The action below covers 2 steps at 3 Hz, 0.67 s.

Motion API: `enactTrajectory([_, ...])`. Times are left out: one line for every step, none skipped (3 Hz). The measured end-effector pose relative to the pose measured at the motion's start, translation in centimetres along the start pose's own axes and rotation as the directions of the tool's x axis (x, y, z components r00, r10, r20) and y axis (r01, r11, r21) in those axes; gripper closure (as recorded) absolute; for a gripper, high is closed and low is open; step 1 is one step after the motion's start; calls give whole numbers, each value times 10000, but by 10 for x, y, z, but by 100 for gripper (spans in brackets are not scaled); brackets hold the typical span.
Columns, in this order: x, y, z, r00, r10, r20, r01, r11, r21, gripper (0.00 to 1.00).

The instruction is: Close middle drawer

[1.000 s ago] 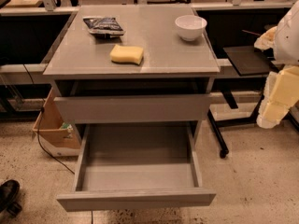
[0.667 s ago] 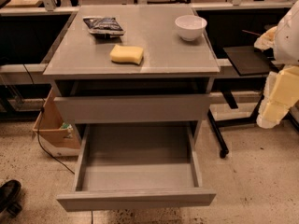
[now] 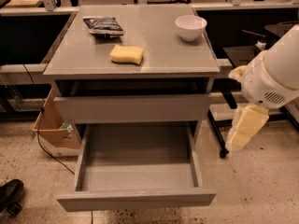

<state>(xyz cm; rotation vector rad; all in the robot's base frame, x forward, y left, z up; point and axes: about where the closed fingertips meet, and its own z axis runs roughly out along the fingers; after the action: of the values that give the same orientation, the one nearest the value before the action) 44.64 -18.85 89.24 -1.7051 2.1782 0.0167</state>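
Note:
The middle drawer [image 3: 135, 171] is pulled far out of the grey cabinet, low in the view. Its grey box is empty, and its plain front panel [image 3: 135, 199] faces me near the bottom edge. Above it another grey drawer front [image 3: 133, 108] stands slightly out under the cabinet top. My gripper [image 3: 244, 129], cream-coloured, hangs below the white arm [image 3: 273, 76] at the right. It is beside the cabinet's right side, above the floor, and touches nothing.
On the cabinet top [image 3: 159, 55] lie a yellow sponge [image 3: 126, 54], a dark snack bag [image 3: 103, 25] and a white bowl [image 3: 190, 27]. A cardboard box [image 3: 53, 129] stands on the floor at the left. A black stand base [image 3: 219, 139] is at the right. A black shoe [image 3: 9, 195] is at the bottom left.
The arm and gripper have moved left and down, closer to the cabinet's right side. The drawers and the things on top have not moved.

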Motion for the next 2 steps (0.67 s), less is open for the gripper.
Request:
enactTrajectory([-4, 17, 61, 9998, 169, 111, -163, 9987, -487, 0])
enactTrajectory([-3, 19, 64, 9997, 179, 134, -172, 9985, -518, 0])
